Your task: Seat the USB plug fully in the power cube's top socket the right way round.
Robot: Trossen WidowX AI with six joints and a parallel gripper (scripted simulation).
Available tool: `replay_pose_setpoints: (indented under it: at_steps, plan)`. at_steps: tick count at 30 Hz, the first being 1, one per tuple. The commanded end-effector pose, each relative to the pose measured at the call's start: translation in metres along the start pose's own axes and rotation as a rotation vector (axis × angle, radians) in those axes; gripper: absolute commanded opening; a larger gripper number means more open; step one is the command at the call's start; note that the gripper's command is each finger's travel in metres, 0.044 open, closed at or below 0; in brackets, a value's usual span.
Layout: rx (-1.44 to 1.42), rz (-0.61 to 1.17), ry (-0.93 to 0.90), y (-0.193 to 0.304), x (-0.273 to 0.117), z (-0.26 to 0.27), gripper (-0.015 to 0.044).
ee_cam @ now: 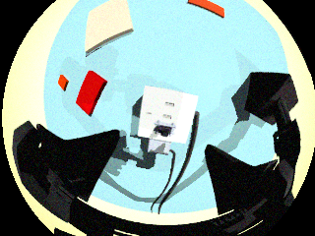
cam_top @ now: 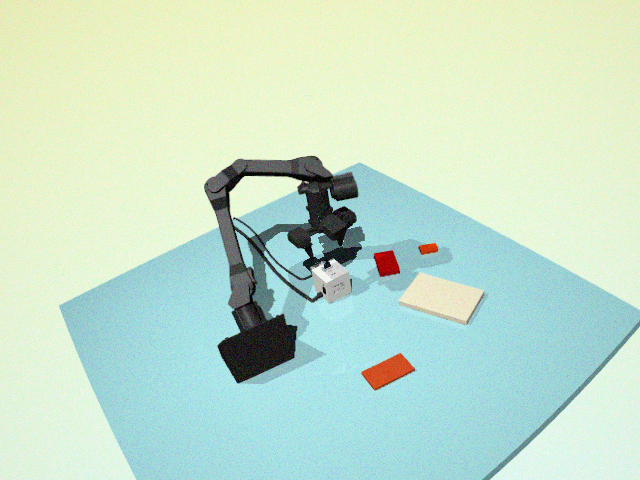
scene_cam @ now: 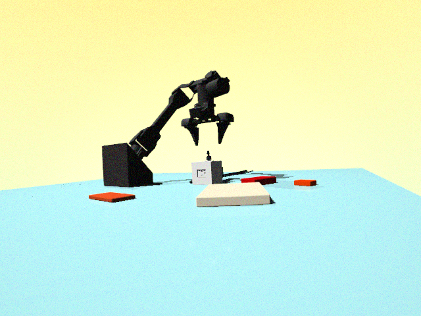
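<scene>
Hanging point-down with the black two-fingered gripper, holding its fingers well apart, gripping nothing and touching nothing. Straddling from above, in the exterior view, the small black USB plug; keeping a gap between fingertips and plug. Seeing the plug standing upright in the top of the white boxy power cube, with its body showing above the socket; not making out which way round from here.

Judging the plug to be light and rigid, small enough for easy slipping, and probably stiff to draw while jammed. Favouring a low, centred hold on the body, with pads flat on opposite sides, then a straight upward pull before turning it over. Risking bent contacts with any sideways prying, and a lifted or sliding cube with too sudden a tug.

Farther out, running from the cube past the arm, finding the thick black cable, likely tugging at the cube if snagged. Beyond that, lying well apart from the plug, noting the flat red block and the cream rectangular slab, both resting on the pale blue table.
</scene>
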State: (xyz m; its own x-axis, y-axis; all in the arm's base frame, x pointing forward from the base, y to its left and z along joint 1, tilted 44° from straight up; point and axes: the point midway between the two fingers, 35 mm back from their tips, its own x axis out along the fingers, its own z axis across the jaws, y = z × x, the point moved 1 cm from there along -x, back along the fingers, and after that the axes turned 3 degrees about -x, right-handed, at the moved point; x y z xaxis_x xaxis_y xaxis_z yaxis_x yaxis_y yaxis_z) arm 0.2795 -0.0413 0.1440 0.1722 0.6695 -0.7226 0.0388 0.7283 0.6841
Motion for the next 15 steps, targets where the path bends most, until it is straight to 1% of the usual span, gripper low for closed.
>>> replay_pose_setpoints:
  at_steps: [1,15]
  plan:
    - [0.005,0.006,0.003,0.001,0.005,-0.001,0.044]
    - [0.005,0.006,0.003,0.001,0.019,-0.001,0.044]
